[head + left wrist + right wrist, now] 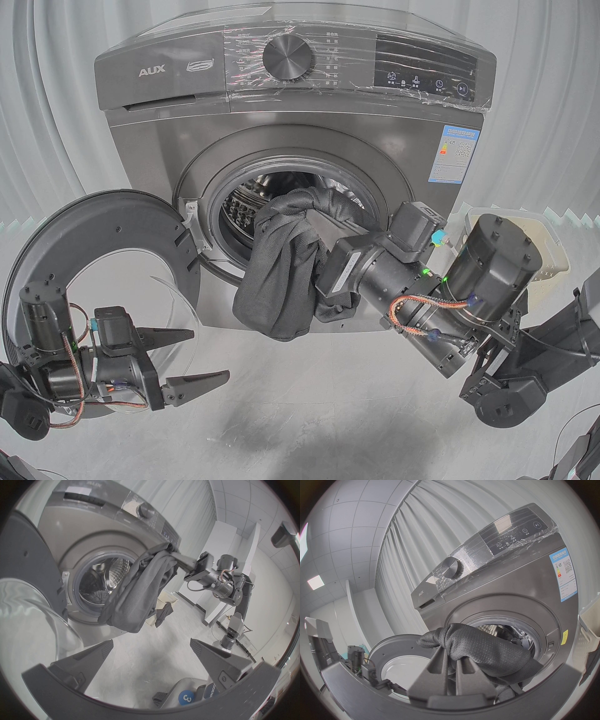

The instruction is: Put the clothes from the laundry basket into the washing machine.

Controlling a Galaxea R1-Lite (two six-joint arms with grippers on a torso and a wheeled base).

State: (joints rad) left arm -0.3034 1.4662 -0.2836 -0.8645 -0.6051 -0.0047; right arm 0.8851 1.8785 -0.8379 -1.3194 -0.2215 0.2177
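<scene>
The right hand (452, 661) is closed on the bunched top of a dark garment (281, 275), holding it at the drum opening (250, 206) of the washing machine (287, 125). Only the gripped end reaches the mouth. Most of the cloth hangs outside, down past the lower rim (219, 265) and above the floor (312, 400) in front of the machine. That is the main risk: if the hand lets go here, the weight of the hanging part will probably drag the whole garment out onto the floor. Pushing in without lifting could also leave the tail draped over the rim, where it would block the door (94, 237) from closing. The fingers pinch a thick fold rather than a flat layer, so the cloth may slip as the arm drives forward. The arm itself sits close to the right side of the opening and could knock against it on a deeper reach. The left hand (209, 356) is spread wide and holds nothing, low beside the swung-open door, near enough that a careless move might bump it. The laundry basket (550, 244) stands to the right of the machine with another dark cloth (164, 614) over its edge, so more remains to load.
</scene>
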